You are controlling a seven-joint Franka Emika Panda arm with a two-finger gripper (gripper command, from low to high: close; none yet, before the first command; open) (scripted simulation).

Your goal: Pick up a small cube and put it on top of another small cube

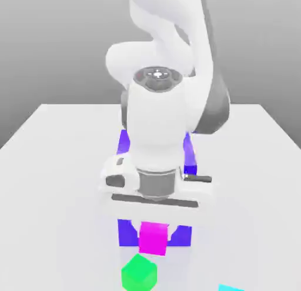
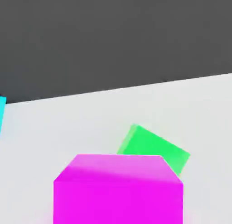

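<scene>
- Magenta cube [image 2: 118, 202], nearest the hand camera, gripped.
- White bench [image 1: 53, 184] beneath.
- White arm [image 1: 156, 125] over it.
- Blue shape [image 1: 127, 233], partly hidden behind the arm; whether it is a container, I cannot tell.
- Claw [image 1: 153, 239]: narrow, holding the 1 magenta cube.
- Green cube [image 1: 139, 273], near the magenta one, on the bench.
- Cyan piece [image 1: 230, 288], cut off, towards the exterior view's right.

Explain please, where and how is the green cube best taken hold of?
I would grip the green cube by two opposite side faces, coming straight down from above, turned to match its angle. Its flat sides are parallel but stand rotated against the magenta cube, which should be released first.
</scene>
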